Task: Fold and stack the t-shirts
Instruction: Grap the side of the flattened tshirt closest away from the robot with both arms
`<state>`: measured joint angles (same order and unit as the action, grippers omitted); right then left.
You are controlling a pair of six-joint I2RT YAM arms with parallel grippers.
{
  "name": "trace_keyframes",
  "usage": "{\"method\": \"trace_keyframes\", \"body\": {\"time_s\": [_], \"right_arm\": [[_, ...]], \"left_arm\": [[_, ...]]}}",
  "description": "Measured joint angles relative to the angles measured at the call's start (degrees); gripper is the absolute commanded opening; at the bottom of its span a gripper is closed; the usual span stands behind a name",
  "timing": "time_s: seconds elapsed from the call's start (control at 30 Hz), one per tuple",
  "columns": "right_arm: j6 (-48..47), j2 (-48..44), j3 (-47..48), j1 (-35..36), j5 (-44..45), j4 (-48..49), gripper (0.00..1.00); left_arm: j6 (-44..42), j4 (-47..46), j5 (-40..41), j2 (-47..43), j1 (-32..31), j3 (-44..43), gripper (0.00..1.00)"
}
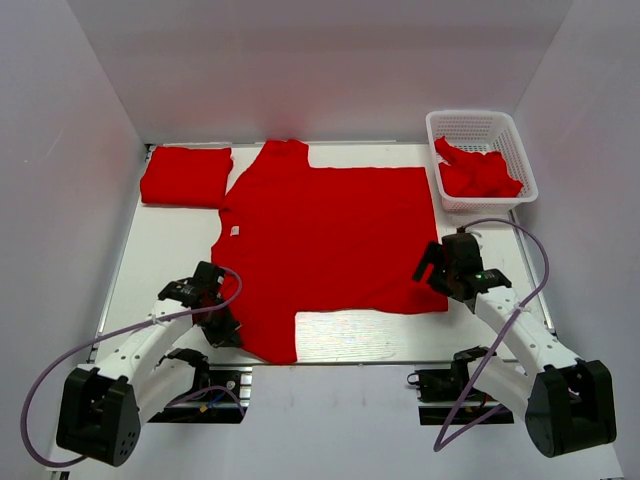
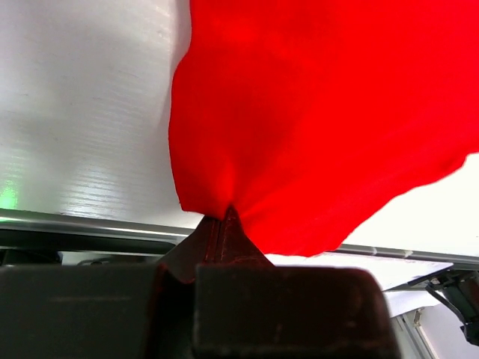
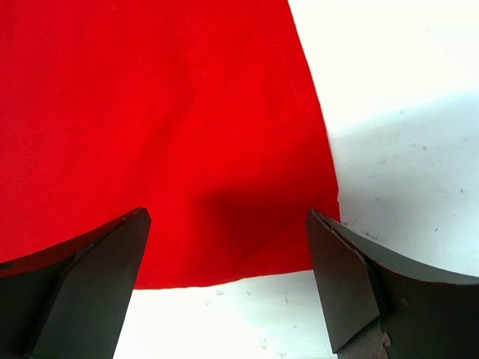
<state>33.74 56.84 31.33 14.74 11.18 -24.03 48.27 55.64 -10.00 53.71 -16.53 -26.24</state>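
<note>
T-shirt [image 1: 330, 235], red, flat on counter [image 1: 165, 250]: edge pinched between left fingers [image 2: 217, 247], right fingers [image 3: 97, 277] spread above hem corner.

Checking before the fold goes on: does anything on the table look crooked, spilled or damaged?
Nothing spilled or damaged. The spread t-shirt lies flat except its near sleeve, which puckers where the left tool pinches it at the table's near edge. The right tool hangs open over the hem corner.
</note>
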Motion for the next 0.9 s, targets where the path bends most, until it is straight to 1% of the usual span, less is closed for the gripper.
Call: {"method": "trace_keyframes", "body": {"time_s": [0.1,0.33,0.4,0.43,0.47,0.5,0.6,0.77,0.9], "right_arm": [[1.4,0.0,-1.1,0.0,0.3,0.0,0.9],[6.0,-0.3,-4.5,0.0,2.6,-2.3,0.9],[7.7,-0.6,-5.4,0.0,2.8,-2.8,0.89],[8.3,-1.0,-5.9,0.0,3.0,-2.9,0.87],[9.0,-1.4,-6.3,0.0,3.2,-3.1,0.81],[9.6,-2.0,-6.7,0.0,3.5,-3.1,0.8],[10.9,-3.2,-7.2,0.0,4.4,-3.2,0.77],[11.4,-3.4,-7.2,0.0,4.8,-3.7,0.77],[11.3,-3.8,-7.2,0.0,5.3,-6.2,0.77]], "left_arm": [[-0.2,0.1,-0.1,1.2,0.0,-0.1,0.0],[-0.6,1.3,0.1,0.3,0.0,-2.1,0.0],[-0.7,1.4,0.1,0.3,-0.1,-2.1,0.0],[-0.7,1.6,0.1,0.5,-0.1,-2.2,0.0],[-0.7,1.6,0.1,0.8,-0.1,-2.4,0.0],[-0.7,1.6,0.1,0.9,-0.1,-2.4,0.0],[-0.9,1.6,0.1,1.2,-0.1,-2.6,0.0],[-1.1,1.6,0.2,1.9,-0.1,-2.9,0.0],[-1.3,1.9,0.3,2.1,-0.1,-3.5,0.0]]}}
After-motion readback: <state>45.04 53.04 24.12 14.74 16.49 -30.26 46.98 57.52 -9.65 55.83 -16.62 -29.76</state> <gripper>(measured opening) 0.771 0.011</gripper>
